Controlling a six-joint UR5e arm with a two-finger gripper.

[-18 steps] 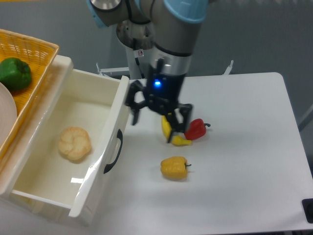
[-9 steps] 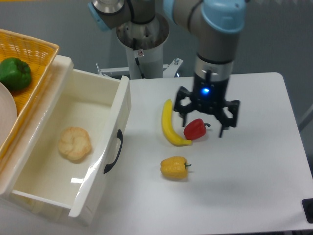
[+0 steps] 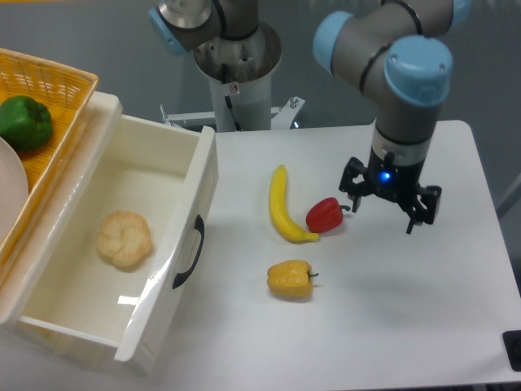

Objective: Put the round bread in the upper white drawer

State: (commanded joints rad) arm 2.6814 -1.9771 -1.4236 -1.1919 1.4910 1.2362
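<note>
The round bread (image 3: 124, 239), a pale tan bun with a swirled top, lies on the floor of the upper white drawer (image 3: 98, 175), near its middle. That drawer is pulled out, its black handle (image 3: 190, 253) facing the table. My gripper (image 3: 391, 210) hangs open over the right part of the table, far from the bread, with nothing between its fingers.
A banana (image 3: 282, 208), a red pepper (image 3: 326, 214) and a yellow bell pepper (image 3: 291, 278) lie on the white table between drawer and gripper. A yellow woven basket (image 3: 57, 85) with a green pepper (image 3: 24, 121) sits on top at the far left.
The gripper has swung right, from beside the drawer front across the banana and red pepper to the table's right side. The bread has stayed in the drawer.
</note>
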